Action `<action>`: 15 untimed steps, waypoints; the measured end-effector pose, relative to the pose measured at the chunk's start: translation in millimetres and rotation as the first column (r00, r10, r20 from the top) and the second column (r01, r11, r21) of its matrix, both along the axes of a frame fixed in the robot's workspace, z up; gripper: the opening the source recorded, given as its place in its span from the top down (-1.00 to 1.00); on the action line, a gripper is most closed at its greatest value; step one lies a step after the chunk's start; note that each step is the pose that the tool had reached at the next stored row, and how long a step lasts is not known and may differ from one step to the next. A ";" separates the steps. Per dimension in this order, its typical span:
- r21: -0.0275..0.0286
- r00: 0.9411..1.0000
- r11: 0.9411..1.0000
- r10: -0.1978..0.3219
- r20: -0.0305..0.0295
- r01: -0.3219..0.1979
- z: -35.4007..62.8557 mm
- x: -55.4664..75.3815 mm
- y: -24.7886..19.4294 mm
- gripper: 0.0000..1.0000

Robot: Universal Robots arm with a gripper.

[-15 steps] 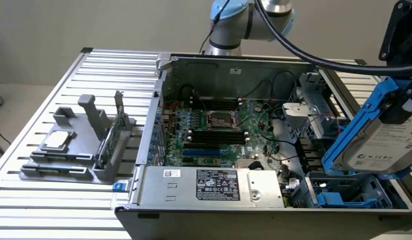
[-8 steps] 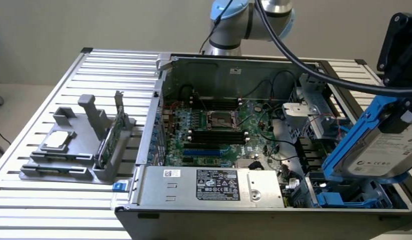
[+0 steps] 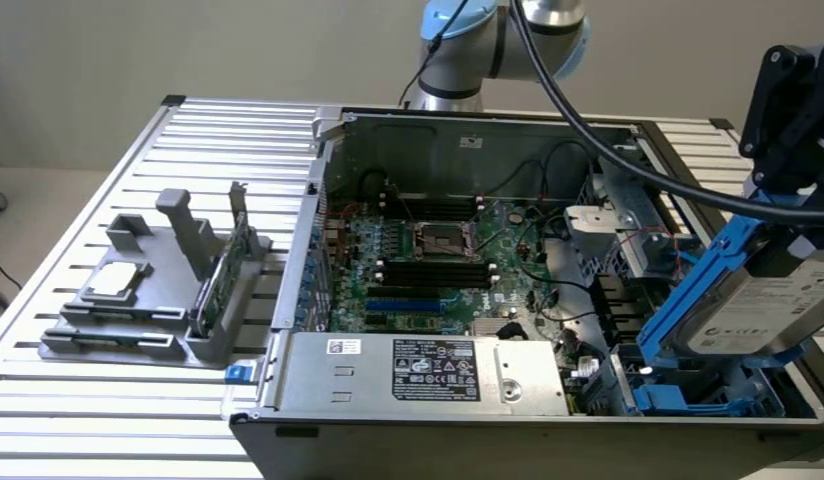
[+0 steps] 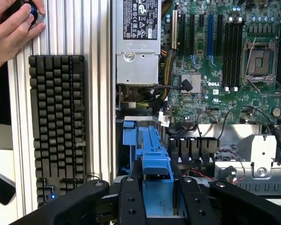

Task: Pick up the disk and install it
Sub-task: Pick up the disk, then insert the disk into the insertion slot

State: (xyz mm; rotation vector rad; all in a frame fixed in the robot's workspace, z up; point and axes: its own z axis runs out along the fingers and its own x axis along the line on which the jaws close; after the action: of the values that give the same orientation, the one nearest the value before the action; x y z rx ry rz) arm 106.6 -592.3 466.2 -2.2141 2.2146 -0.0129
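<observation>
The disk (image 3: 770, 308), a silver-grey drive with a white label in a bright blue carrier (image 3: 703, 285), hangs tilted over the front corner of the open computer case (image 3: 332, 130) on the exterior view's right. My black gripper (image 3: 790, 238) is shut on its upper end. In the wrist view the gripper (image 4: 157, 204) has its black fingers (image 4: 131, 201) clamped on either side of the blue carrier (image 4: 154, 161). Below the disk lies a drive bay with blue plastic rails (image 3: 692, 402), which in the wrist view appear as a blue piece (image 4: 130, 133).
The case holds a green motherboard (image 3: 439, 260) and a silver power supply (image 3: 426, 370). A grey fixture (image 3: 159, 300) with a small chip and an upright card stands at the exterior view's left. A keyboard (image 4: 56, 126) lies beside the case, with a person's hand (image 4: 11, 28) near it.
</observation>
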 end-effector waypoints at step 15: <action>0.000 1.000 1.000 0.000 0.000 0.000 -2.5 -0.6 0.1 0.35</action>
State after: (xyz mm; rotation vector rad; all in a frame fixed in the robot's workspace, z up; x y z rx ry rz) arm 106.0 -592.2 463.7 -2.2142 2.2148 -0.0133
